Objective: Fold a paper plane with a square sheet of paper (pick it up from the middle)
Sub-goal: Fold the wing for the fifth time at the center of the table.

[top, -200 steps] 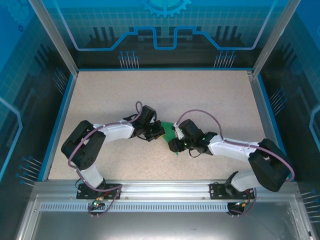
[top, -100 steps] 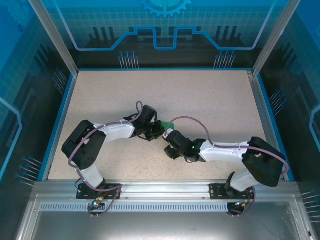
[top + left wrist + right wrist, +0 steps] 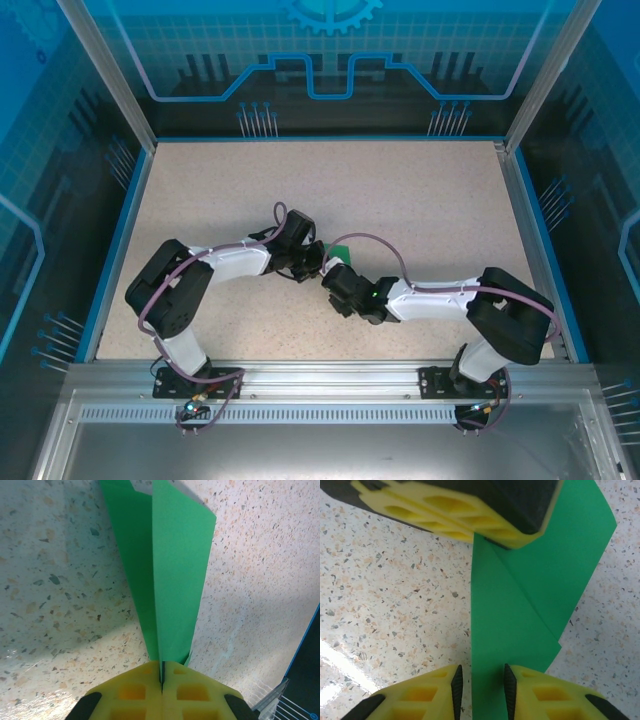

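In the overhead view, the left gripper [image 3: 308, 263] is sitting just left of centre on the speckled, sandy-beige table [image 3: 200, 190]. Its smooth white arm shell is curving back toward the lower left. In its wrist view, its blocky yellow fingertips [image 3: 135, 692], moulded with square recesses, are pressing flush together at the bottom centre and pinching the narrow end of the green paper [image 3: 175, 580]. The paper is thin, matte and bright green, folded into a long wedge with a sharp centre crease, and it is fanning wider toward the top of that frame. Overhead, a small green corner is peeking out at the middle, between the two grippers. Just right of it, the right gripper [image 3: 333, 282] is pointing toward the upper left. In its wrist view, its yellow fingertips [image 3: 445, 692] are standing narrowly apart at the bottom edge, straddling a flat, layered flap of the paper. The pad on the frame's right appears to be meeting the sheet, while the one on the left is standing a sliver away.
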You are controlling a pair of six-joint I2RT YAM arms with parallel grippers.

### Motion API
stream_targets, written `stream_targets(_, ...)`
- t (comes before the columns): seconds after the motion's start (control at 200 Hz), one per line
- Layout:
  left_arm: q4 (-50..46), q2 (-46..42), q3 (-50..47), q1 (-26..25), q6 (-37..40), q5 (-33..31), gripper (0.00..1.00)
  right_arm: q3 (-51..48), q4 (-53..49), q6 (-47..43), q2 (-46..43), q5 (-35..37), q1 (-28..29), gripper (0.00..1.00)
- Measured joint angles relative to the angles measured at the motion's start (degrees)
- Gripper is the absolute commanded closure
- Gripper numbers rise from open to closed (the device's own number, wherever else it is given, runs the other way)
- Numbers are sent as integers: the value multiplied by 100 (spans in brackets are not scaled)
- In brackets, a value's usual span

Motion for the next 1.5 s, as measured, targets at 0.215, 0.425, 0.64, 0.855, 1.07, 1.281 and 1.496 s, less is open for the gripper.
stream_targets(0.215,-2,0,0,0,0,2,100,17,-52,2,31,98,28,79)
stream_targets(0.425,-4,0,0,0,0,-2,100,114,-116,26,153,136,28,85)
stream_targets(0.64,-22,0,0,0,2,-2,100,118,-127,48,173,153,28,92)
stream_targets(0.855,-114,-4,9,0,7,-26,70,116,-120,46,173,79,26,95)
stream_targets(1.07,-540,-328,13,22,-9,-424,49,-11,122,133,109,-306,-24,95)
stream_targets(1.281,-789,-933,4,22,-11,-787,44,-341,568,243,-105,-986,-369,95)
stream_targets(1.496,-883,-1355,-179,22,-63,-1126,44,-800,1163,490,-372,-1976,-916,95)
